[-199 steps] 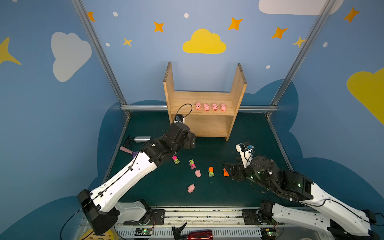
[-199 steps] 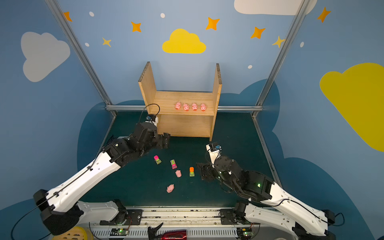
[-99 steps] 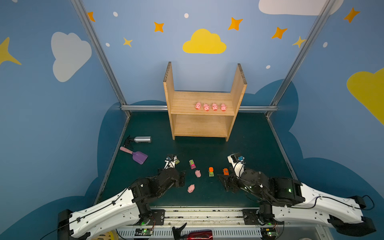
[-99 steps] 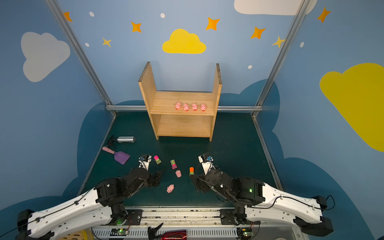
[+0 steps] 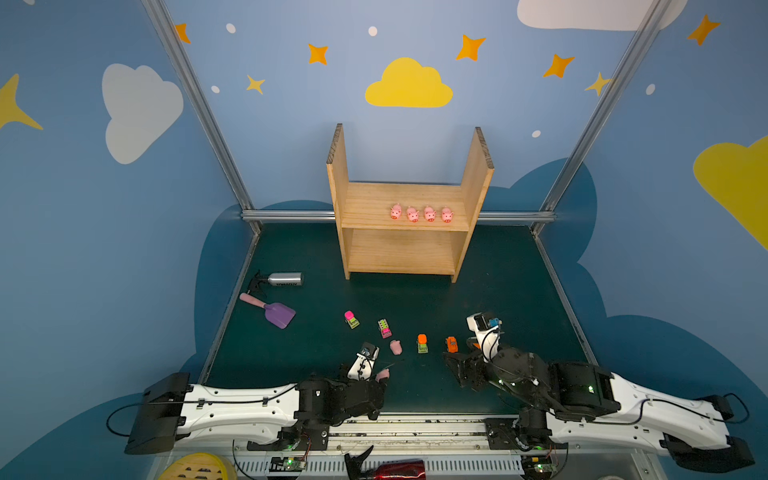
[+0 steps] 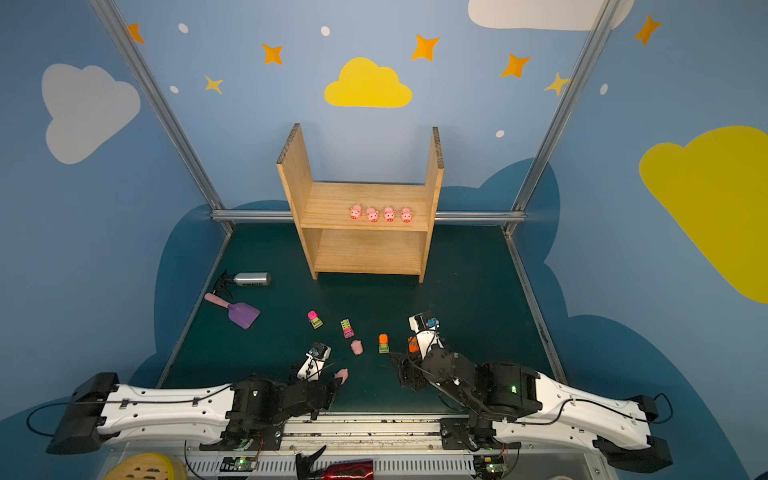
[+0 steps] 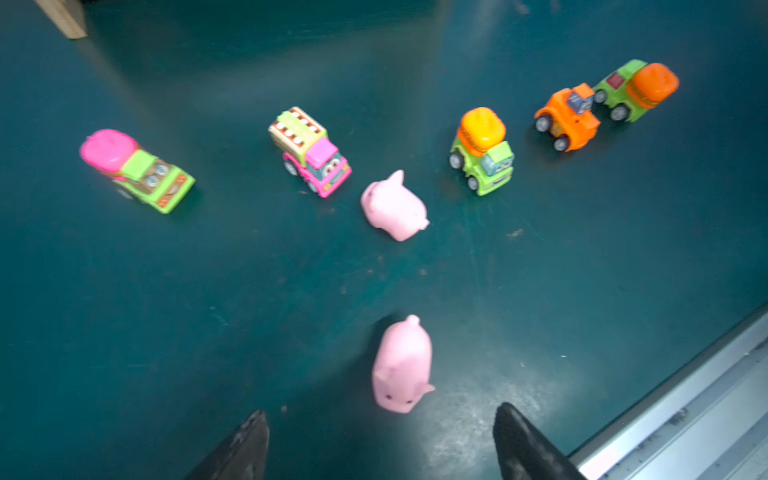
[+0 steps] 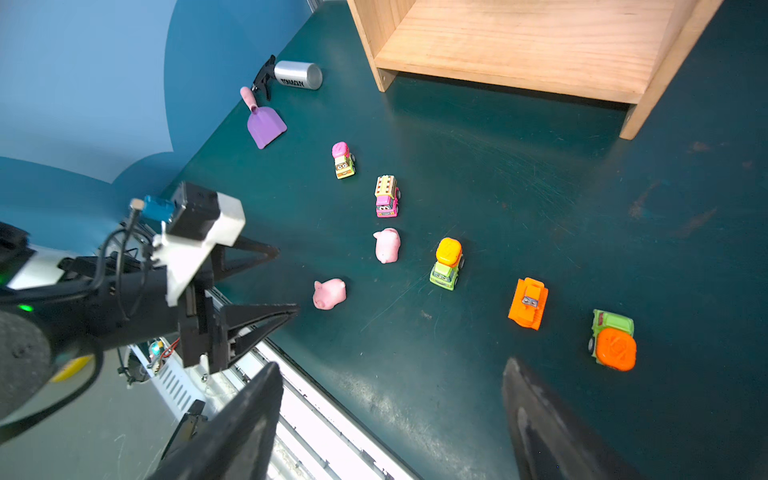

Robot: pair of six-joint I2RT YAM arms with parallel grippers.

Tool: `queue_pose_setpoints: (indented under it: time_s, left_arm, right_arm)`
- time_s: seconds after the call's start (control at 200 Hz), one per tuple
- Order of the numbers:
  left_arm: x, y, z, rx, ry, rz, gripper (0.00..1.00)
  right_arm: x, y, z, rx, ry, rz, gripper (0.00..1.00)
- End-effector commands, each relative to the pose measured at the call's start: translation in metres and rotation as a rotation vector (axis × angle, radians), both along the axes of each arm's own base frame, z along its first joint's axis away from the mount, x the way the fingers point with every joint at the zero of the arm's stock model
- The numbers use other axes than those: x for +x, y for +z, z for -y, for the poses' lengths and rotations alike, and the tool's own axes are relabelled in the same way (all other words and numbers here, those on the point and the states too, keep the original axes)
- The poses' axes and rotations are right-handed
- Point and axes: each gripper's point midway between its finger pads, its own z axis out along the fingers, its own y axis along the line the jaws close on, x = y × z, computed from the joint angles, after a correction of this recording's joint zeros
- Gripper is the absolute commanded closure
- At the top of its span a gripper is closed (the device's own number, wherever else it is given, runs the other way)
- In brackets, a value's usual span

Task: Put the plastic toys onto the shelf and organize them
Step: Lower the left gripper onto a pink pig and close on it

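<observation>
Shelf (image 5: 338,187) stands upright at the far side of the bench (image 5: 498,291); four pigs (image 5: 412,214) in a row on its upper board, toward the right side panel, snouts facing forward; lower board bare

Left pincer (image 7: 380,415) low over the bench near the front edge, jaws spread wide, gripping nothing; near pig (image 7: 401,365) lies on the bench just ahead of the fingertips (image 7: 257,424), in line with the gap, not touched by either; right wrist view confirms the same pig (image 8: 329,293) just beyond the tips of the left pincer (image 8: 286,280)

Second pig (image 5: 396,347) lies on the bench farther out, between the pink truck (image 5: 384,328) and the green truck with orange drum (image 5: 422,343), touching neither

Pink-topped green truck (image 5: 351,319) sits leftmost of the vehicles; orange car (image 5: 451,344) to the right of the drum truck; a second orange-drum truck (image 8: 614,340) just beyond the orange car, seen clearly only in the wrist views; all five vehicles on the bench, well apart from the shelf

Right pincer (image 8: 390,368) hovers near the front edge beside the orange car, jaws open wide, empty

Silver bottle (image 5: 284,279) lying on its side and purple scoop (image 5: 279,313) near the left edge of the bench, close together
</observation>
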Motion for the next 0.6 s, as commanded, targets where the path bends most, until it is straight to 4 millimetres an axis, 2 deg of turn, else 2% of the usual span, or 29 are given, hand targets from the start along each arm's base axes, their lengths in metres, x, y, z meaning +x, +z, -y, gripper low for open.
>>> queue_pose_setpoints:
  time_s: [0.0, 0.351, 0.596]
  left_arm:
    - [0.0, -0.001, 0.012, -0.058, -0.01, 0.037, 0.18]
    - [-0.002, -0.028, 0.022, -0.018, -0.027, 0.028, 0.2]
    - [0.004, -0.042, 0.019, 0.059, 0.004, 0.041, 0.2]
  right_arm:
    - [0.0, -0.007, 0.013, -0.017, -0.032, -0.005, 0.18]
    - [-0.001, -0.005, 0.028, -0.012, -0.04, -0.002, 0.18]
    - [-0.002, -0.005, 0.036, -0.003, -0.05, -0.007, 0.18]
